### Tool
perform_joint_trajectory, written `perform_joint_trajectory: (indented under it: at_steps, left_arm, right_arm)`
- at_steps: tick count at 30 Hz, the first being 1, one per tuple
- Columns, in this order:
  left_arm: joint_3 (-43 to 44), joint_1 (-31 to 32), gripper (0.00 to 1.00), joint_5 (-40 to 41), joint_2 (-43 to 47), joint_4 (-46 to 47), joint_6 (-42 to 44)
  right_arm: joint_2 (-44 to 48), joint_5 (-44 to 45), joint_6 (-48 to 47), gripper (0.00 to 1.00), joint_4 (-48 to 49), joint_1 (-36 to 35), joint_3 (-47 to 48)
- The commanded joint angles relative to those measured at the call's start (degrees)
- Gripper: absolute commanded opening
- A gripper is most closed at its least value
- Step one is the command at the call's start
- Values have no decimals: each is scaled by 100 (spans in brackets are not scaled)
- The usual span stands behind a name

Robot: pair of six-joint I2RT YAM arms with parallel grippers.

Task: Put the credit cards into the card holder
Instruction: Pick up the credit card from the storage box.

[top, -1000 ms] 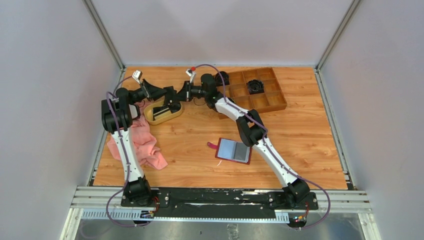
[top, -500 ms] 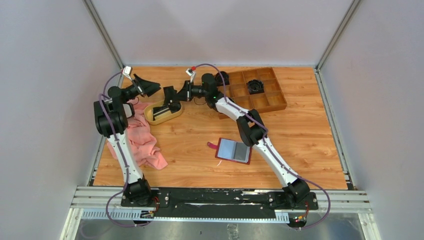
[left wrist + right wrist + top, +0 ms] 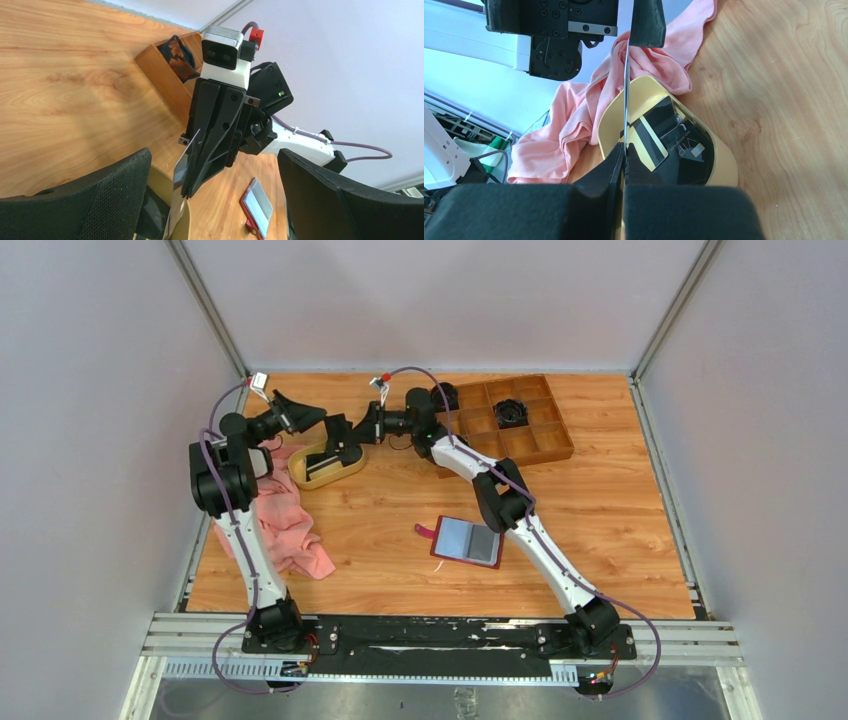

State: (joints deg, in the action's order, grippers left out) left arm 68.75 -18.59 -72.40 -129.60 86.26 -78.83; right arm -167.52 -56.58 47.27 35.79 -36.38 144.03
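Now, my right pincer (image 3: 624,150) is squeezed fully shut on a credit card (image 3: 625,95), held flat just above the oval tan dish (image 3: 724,167). The other cards (image 3: 669,132), mostly dark and one striped tan-gold, lie inside that dish. My left pincer (image 3: 310,415) hangs just beyond the dish's far side, its jaws spread as wide as they go with nothing between them. One of its fingers is near the held card's edge, though I cannot tell whether they touch. The card holder (image 3: 467,540) lies open and face up, well apart from the dish, towards my bases and to the right. A pink cloth (image 3: 285,525) lies against the dish's left end.
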Motion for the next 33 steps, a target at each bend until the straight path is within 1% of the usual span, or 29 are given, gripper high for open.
perform_joint_trajectory:
  at_steps: [1,5,7,14,16,20,23,24,25,27,28,33]
  left_arm:
    - [-14,115,100,-133,139,248,-8]
    - [-136,114,99,-151,253,247,65]
    - [-115,113,95,-164,258,247,15]
    - [53,106,61,-208,8,243,-271]
    - [51,106,54,-213,-7,249,-288]
    - [55,101,51,-217,0,243,-274]
    - [68,106,44,-238,-19,242,-282]
    - [68,102,43,-246,-34,243,-282]
    - [68,98,43,-252,-49,249,-282]
    - [54,106,48,-257,-79,251,-267]
    - [51,105,49,-264,-92,246,-265]
    - [40,101,46,-301,-181,255,-256]
  right_arm:
    - [294,-204,71,0,318,4,-80]
    - [296,-244,167,0,429,10,-116]
    - [295,-268,221,0,513,5,-124]
    - [311,-293,270,0,596,12,-160]
    - [304,-276,276,0,598,9,-166]
    - [294,-260,283,0,596,13,-179]
    - [285,-245,286,0,596,17,-184]
    - [283,-242,287,0,591,14,-178]
    - [285,-238,299,0,595,13,-176]
    - [286,-227,305,0,596,13,-177]
    - [282,-231,309,0,596,19,-180]
    - [286,-209,337,0,596,34,-177]
